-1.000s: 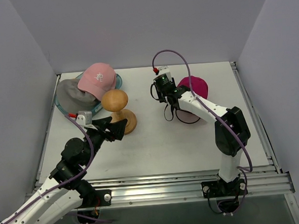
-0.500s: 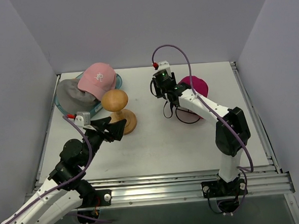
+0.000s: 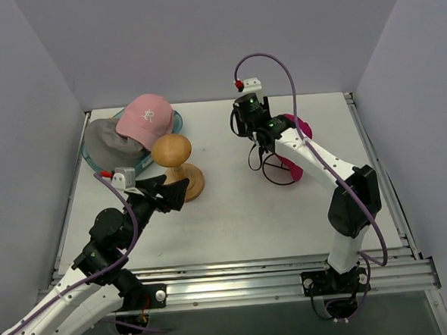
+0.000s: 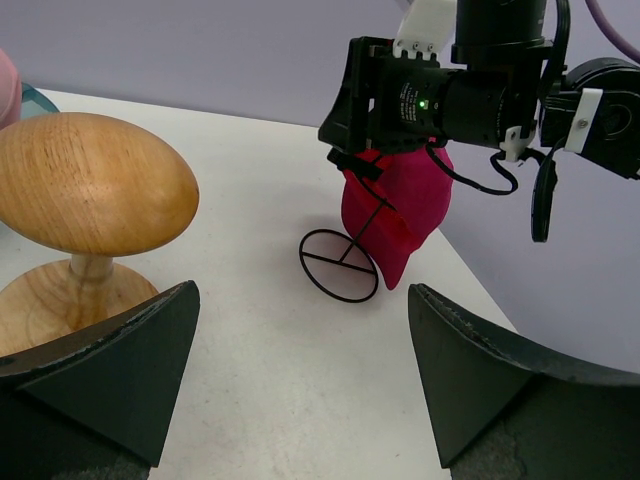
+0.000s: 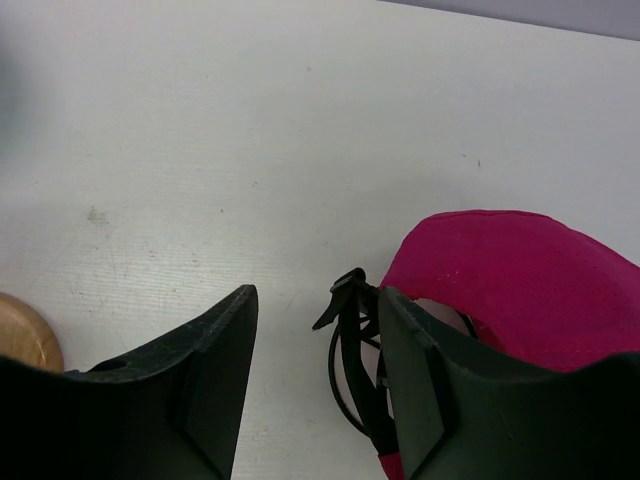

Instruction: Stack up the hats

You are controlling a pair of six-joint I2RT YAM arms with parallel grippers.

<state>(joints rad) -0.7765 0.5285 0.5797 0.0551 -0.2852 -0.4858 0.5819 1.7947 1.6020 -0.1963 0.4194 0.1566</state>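
A: White table (image 3: pixel 234 212), plain grey walls on three sides. How far along is the stacking?

B: Barely begun, I'd judge. In the top view the pink cap (image 3: pixel 148 117) lies partly over the grey cap (image 3: pixel 109 140) in the tub (image 3: pixel 177 123), upper left of the frame. The stand (image 3: pixel 171 150) just below them is bare. The magenta cap (image 4: pixel 395 200) is well apart, right of centre.

A: So that one has yet to join the others?

B: Yes. Where the pile is meant to go the task doesn't say. Either way the magenta cap must cross to the left side of the frame.

A: And the right gripper (image 5: pixel 318 300)?

B: Its jaws stand partly apart, with bare table showing through the gap. The cap's black strap sits in that gap, close against the right-hand finger, and the crown bulges out beyond that finger.

A: Pinched or hooked?

B: I cannot tell. In the left wrist view the cap hangs below the gripper, crumpled. A wire ring (image 4: pixel 340 265) under it rests on the table. Whether the cap's lowest tip touches too is unclear.

A: The left gripper (image 4: pixel 300 295)?

B: Spread wide and holding nothing. It is near the stand's base, pointing toward the magenta cap.
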